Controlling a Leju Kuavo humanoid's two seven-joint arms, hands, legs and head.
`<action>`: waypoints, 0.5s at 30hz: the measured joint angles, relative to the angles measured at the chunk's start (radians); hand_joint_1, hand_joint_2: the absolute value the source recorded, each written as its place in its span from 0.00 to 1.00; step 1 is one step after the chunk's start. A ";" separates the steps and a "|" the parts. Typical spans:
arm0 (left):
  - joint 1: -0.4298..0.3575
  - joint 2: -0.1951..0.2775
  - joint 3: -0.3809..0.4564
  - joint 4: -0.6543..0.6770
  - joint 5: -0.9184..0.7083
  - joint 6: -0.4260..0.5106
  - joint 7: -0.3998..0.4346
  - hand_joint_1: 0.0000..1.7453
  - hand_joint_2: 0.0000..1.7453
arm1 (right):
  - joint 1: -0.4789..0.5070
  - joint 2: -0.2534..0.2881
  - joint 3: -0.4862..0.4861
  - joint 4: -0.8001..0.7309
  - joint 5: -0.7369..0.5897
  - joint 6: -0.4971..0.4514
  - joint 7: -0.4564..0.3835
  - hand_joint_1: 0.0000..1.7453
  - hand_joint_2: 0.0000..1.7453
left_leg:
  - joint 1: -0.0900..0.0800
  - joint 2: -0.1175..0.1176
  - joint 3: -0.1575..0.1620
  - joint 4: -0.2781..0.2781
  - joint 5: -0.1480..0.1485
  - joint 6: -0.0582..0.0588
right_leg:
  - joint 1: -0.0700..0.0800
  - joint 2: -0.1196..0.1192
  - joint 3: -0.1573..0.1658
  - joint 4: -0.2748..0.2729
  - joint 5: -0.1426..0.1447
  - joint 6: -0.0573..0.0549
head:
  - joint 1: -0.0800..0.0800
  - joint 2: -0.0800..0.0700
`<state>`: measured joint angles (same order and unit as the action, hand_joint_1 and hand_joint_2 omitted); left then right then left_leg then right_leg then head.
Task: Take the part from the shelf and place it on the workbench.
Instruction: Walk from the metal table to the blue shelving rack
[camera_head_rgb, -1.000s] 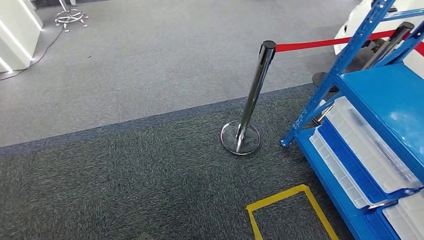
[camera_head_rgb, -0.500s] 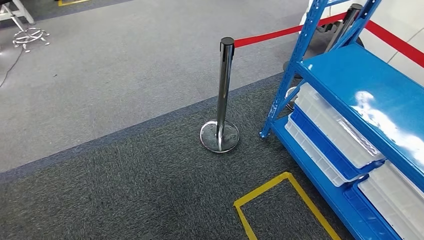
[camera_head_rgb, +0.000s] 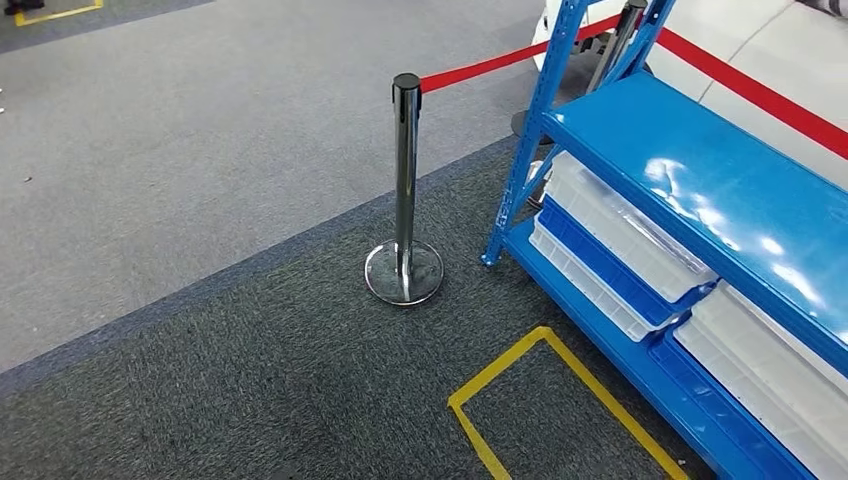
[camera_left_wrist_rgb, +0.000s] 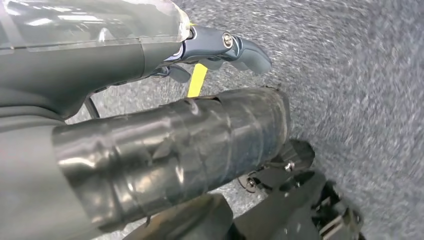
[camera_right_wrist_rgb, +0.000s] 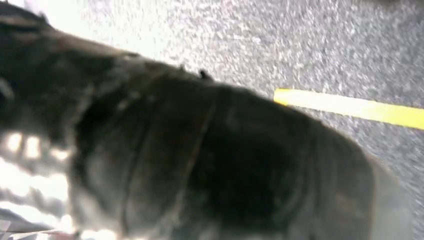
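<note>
You are looking down at a dark carpet (camera_head_rgb: 250, 400) that borders a lighter grey floor (camera_head_rgb: 200, 120) running across the upper part of the head view. To your right stands the blue shelf (camera_head_rgb: 700, 190), its glossy top board bare and catching glare. Under that board, translucent white bins (camera_head_rgb: 620, 230) sit in a row on the lower level, their contents too faint to make out, so you cannot tell from here which one, if any, carries the part. A red belt (camera_head_rgb: 480, 68) runs from the shelf's far corner to a chrome stanchion (camera_head_rgb: 405, 190), which stands upright on its round base just beside the shelf's near blue upright. In front of you, a rectangle of yellow tape (camera_head_rgb: 540, 375) is marked on the carpet, close to the shelf's bottom edge.

In the left wrist view, your left hand (camera_left_wrist_rgb: 220, 47) hangs over the carpet; a grey finger sticks out with nothing in it, so it looks released. In the right wrist view, your right hand (camera_right_wrist_rgb: 200, 165) is a dark blur over carpet and yellow tape; you cannot tell whether it is released or clenched.
</note>
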<state>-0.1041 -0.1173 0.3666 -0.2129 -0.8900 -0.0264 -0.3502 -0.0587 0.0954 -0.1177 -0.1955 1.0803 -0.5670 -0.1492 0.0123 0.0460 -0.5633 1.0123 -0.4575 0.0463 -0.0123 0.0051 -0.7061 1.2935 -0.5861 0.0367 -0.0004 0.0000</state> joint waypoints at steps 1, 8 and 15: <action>0.000 0.000 0.000 0.000 0.000 0.000 0.000 0.00 0.00 | 0.001 0.000 0.000 0.000 0.000 0.000 0.000 0.00 0.00 | 0.000 0.011 0.001 0.001 -0.002 -0.001 | -0.001 -0.004 0.014 -0.028 0.024 0.000 | 0.000 0.000; -0.005 -0.002 0.000 0.000 0.000 0.000 0.000 0.00 0.00 | -0.001 -0.001 -0.001 0.000 0.000 -0.001 0.000 0.00 0.00 | -0.004 0.068 0.023 -0.001 -0.018 -0.033 | 0.012 -0.042 0.136 -0.276 0.126 -0.039 | 0.000 0.000; 0.002 -0.004 0.000 0.000 0.000 0.000 0.000 0.00 0.00 | -0.001 -0.002 -0.002 0.000 0.000 -0.002 0.000 0.00 0.00 | 0.002 -0.038 -0.107 0.283 -0.147 -0.050 | 0.007 0.034 0.145 -0.291 0.138 -0.066 | -0.003 0.000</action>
<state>-0.1021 -0.1212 0.3666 -0.2130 -0.8903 -0.0265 -0.3503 -0.0594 0.0934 -0.1195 -0.1955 1.0800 -0.5685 -0.1494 0.0148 0.0080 -0.6706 1.2948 -0.6048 -0.0038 -0.0055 0.0393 -0.5606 1.0027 -0.4485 -0.0291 -0.0030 0.0000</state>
